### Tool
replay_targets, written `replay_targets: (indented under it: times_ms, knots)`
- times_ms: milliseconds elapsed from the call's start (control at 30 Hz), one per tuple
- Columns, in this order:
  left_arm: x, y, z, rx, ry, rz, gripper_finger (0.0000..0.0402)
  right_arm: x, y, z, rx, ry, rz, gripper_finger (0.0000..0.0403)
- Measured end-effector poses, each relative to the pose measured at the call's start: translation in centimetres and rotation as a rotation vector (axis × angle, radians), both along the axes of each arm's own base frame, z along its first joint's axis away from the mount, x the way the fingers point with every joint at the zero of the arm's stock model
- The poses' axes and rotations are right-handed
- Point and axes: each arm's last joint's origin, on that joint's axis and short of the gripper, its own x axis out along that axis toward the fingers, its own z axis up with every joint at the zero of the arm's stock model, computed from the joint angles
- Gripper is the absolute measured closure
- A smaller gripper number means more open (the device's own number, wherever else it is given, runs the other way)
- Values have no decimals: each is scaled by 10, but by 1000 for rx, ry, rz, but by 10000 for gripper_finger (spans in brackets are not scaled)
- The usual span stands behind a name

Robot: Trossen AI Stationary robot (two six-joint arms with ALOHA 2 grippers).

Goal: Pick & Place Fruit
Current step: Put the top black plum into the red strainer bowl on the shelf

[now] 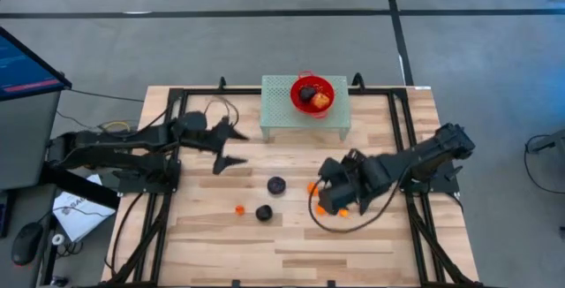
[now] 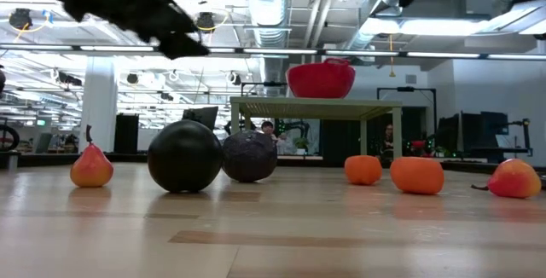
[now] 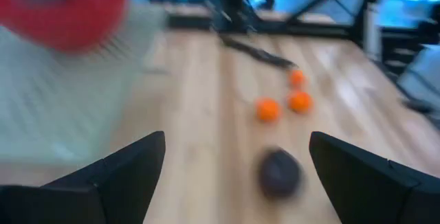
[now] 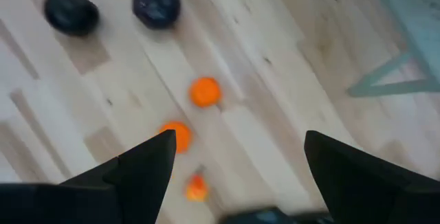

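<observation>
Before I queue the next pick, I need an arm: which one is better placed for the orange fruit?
Probably right: the right gripper hovers open over the orange fruit; the left gripper is farther off.

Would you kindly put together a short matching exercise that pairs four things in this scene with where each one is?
Things:
1. red bowl
2. left gripper
3. right gripper
4. lone orange fruit

Places:
A. over the cluster of orange fruits
B. on the pale green stand
C. on the wood, beside the nearer dark fruit
D. open, between the stand and the dark fruits

Pairs: 1-B, 2-D, 3-A, 4-C
</observation>
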Motion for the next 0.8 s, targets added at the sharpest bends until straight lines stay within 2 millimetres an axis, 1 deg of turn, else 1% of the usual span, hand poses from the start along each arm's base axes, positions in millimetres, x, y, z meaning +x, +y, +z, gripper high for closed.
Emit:
replay_targets:
  times_ms: [100, 167, 267, 333, 467, 533, 600, 667, 800]
  knots:
    - [-10, -18, -13, -114, 110, -48, 46, 5, 14, -17, -9, -69, 0, 86]
    - [-13, -30, -23, -154, 184, -110, 46, 7, 20, -30, -20, -89, 10, 86]
    - [-10, -47, -32, -168, 252, -196, 46, 11, 22, -49, -18, -130, 17, 86]
    - [-5, -53, -36, -175, 270, -226, 46, 9, 20, -66, -44, -112, 15, 86]
    - [17, -52, -44, -212, 224, -165, 46, 8, 14, -93, -78, -124, -4, 86]
    - [28, -48, -50, -182, 195, -152, 46, 9, 8, -105, -85, -129, -19, 86]
    - [38, -44, -59, -113, 181, -188, 46, 11, 3, -113, -92, -144, -34, 86]
    - [47, -40, -67, -39, 199, -259, 46, 12, -3, -119, -92, -148, -53, 86]
    - [63, -37, -75, 188, 191, -421, 46, 16, -12, -121, -94, -161, -82, 86]
